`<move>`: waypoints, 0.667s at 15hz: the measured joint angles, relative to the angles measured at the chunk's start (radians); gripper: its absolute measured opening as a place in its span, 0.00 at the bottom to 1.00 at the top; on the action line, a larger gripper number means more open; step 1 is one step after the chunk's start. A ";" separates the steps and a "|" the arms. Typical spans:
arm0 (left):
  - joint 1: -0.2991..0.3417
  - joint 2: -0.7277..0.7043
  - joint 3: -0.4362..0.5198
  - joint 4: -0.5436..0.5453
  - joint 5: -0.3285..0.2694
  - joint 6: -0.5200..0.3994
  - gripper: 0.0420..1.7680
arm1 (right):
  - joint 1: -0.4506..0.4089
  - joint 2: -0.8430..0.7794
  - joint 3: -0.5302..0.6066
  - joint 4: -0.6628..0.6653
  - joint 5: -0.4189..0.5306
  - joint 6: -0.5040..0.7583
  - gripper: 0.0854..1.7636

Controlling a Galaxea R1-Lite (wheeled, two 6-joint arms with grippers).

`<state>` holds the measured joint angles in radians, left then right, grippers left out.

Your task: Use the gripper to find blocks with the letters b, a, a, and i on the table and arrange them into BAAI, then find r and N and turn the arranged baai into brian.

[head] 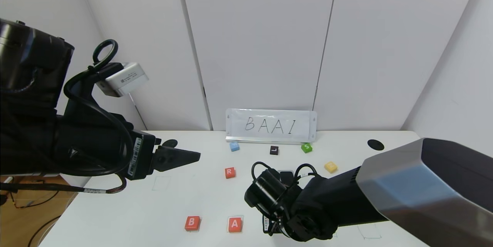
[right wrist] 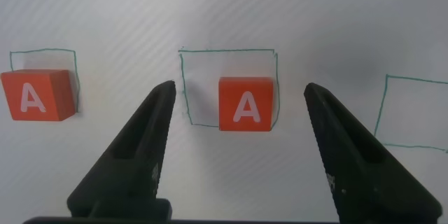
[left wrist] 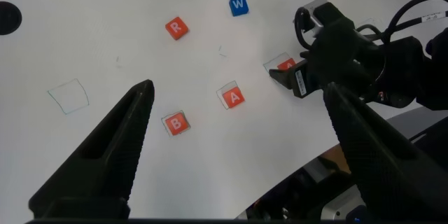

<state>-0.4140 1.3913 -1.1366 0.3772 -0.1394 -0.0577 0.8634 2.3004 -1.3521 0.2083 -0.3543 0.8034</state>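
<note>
Right gripper (right wrist: pixel 238 150): mine, low over the near edge of the table (head: pixel 127 204), fingers spread wide with nothing between them; the second A block (right wrist: pixel 246 103) sits straight ahead in the gap, inside its green square (right wrist: pixel 229 86).
Left gripper (left wrist: pixel 241 150): raised over the left side of the table, also spread wide and empty, idle.
Done so far: B block (head: pixel 192 223), first A block (head: pixel 235 224) and the second A stand in a row along the near edge, each in a drawn square.
Left to do: I judge the I, not identifiable here, comes next, into the empty square (right wrist: pixel 414 114) beside the second A; the R block (head: pixel 230 172) waits mid-table.
Orientation: cubes, so no long axis; the A's letter faces up, reading upright from my side, edges roughly square to the outline.
</note>
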 joint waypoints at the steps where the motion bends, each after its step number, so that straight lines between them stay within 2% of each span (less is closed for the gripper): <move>1: 0.000 0.001 0.000 0.000 0.000 0.000 0.97 | -0.003 -0.014 0.001 0.004 0.001 -0.004 0.78; 6: 0.000 0.002 0.000 0.000 0.000 0.000 0.97 | -0.055 -0.099 0.009 0.033 0.007 -0.050 0.87; 10: 0.000 0.000 0.000 0.000 0.000 0.000 0.97 | -0.114 -0.128 0.008 0.034 0.000 0.011 0.91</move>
<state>-0.4140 1.3913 -1.1362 0.3777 -0.1398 -0.0577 0.7489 2.1721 -1.3440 0.2426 -0.3543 0.8140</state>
